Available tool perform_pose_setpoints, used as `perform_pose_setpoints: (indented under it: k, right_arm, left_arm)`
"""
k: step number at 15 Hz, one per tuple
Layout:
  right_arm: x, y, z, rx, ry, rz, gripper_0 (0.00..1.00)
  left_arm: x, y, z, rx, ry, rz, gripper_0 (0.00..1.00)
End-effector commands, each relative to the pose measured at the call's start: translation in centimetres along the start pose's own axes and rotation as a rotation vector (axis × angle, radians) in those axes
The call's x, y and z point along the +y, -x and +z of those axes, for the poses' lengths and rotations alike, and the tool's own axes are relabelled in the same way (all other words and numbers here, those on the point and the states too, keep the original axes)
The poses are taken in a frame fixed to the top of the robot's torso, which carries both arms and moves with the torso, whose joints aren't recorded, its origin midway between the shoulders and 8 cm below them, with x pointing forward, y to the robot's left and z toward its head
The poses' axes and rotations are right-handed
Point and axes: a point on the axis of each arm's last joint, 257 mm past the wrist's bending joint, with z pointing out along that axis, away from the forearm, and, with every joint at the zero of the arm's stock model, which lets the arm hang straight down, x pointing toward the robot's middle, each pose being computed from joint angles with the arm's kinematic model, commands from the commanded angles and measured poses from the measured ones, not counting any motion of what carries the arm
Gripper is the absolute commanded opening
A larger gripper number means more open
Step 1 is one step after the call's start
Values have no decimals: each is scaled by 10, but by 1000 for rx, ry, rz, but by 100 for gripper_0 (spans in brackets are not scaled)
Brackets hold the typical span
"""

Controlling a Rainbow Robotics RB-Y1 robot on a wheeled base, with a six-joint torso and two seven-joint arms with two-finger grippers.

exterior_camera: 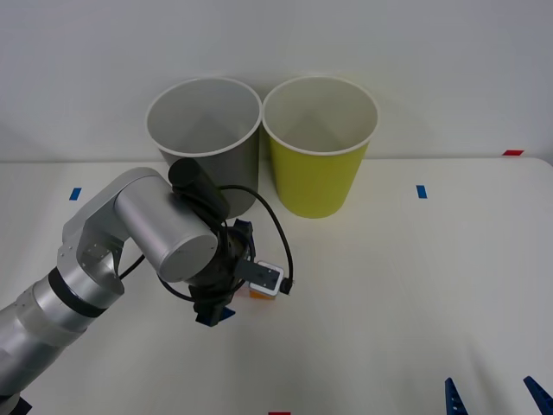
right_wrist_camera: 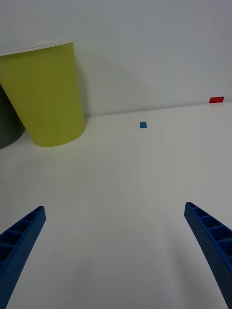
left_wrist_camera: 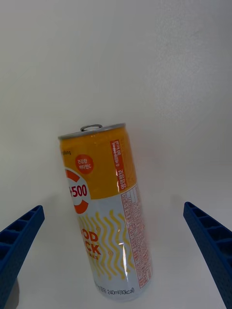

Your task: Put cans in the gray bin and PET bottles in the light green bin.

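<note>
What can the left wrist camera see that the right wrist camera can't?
Left wrist camera alone: the orange and white can lying on the table, between the left hand's open blue fingers, not touched by them. Right wrist camera alone: the light green bin, an edge of the gray bin, a blue marker and a red marker. Both: the white table and a wide-open hand; the right hand holds nothing.

glossy metal can [left_wrist_camera: 104, 212], matt white table [exterior_camera: 415, 285]
</note>
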Motion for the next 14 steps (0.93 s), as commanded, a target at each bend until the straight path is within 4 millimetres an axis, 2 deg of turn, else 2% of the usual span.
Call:
perform_pose_setpoints:
  k: [1,7,11,14]
  right_arm:
    - [0,0,0,0,0,0,100]
    - [0,0,0,0,0,0,100]
    - [0,0,0,0,0,0,100]
    - [0,0,0,0,0,0,100]
  left_arm:
    - [-4,-1,5,4,3,-3,99]
    - [-6,10,14,-2,-22,-44,99]
    - [-5,2,5,49,-58,-37,99]
    - [-3,-1,11,54,-72,-56,99]
